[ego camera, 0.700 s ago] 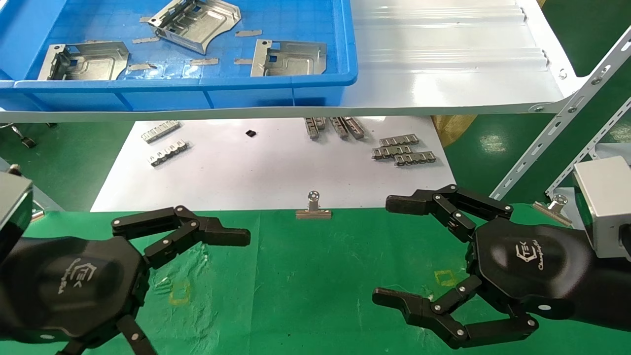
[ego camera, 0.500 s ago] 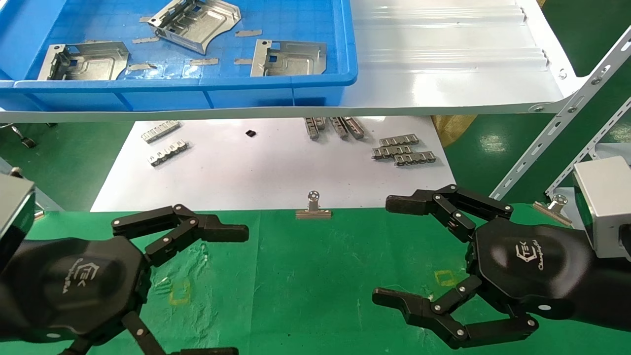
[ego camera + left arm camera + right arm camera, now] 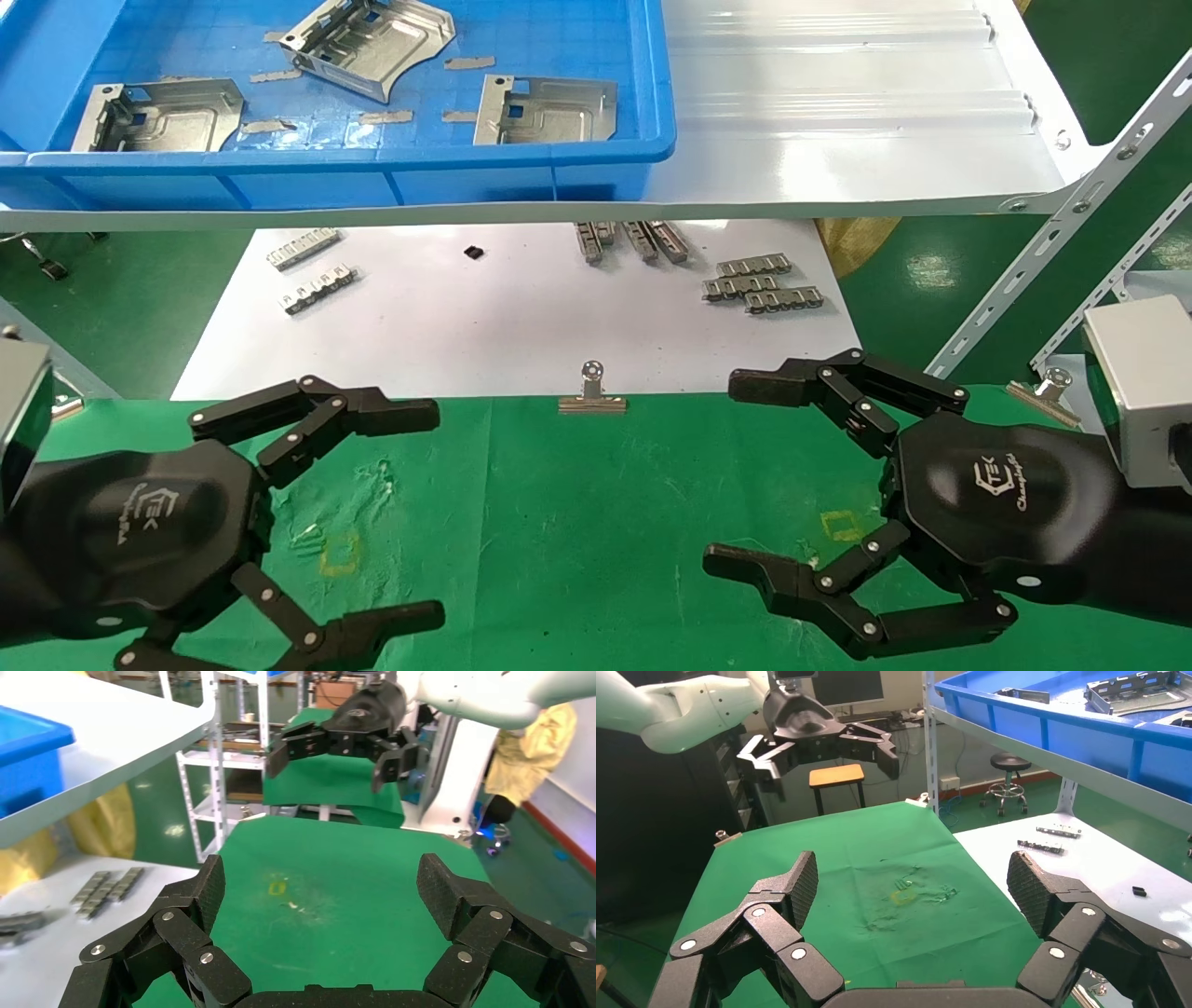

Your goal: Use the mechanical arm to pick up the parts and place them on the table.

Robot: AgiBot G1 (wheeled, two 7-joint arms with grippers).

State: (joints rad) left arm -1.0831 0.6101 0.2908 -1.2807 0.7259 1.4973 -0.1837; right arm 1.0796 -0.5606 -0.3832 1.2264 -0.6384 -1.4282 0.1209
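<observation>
Green cloth table [image 3: 596, 522] fills the foreground, pinned at its far edge by a binder clip [image 3: 592, 399]. Left gripper [image 3: 424, 513] hovers over the table's left side, claws spread wide, holding nothing. Right gripper [image 3: 731, 475] hovers over the right side, likewise spread and empty. Three parts [image 3: 545, 110] lie in the blue bin [image 3: 596, 154] on the white shelf [image 3: 838, 121], well apart from both grippers. Small toothed strips [image 3: 764, 284] rest on the white sheet [image 3: 484, 326] below.
</observation>
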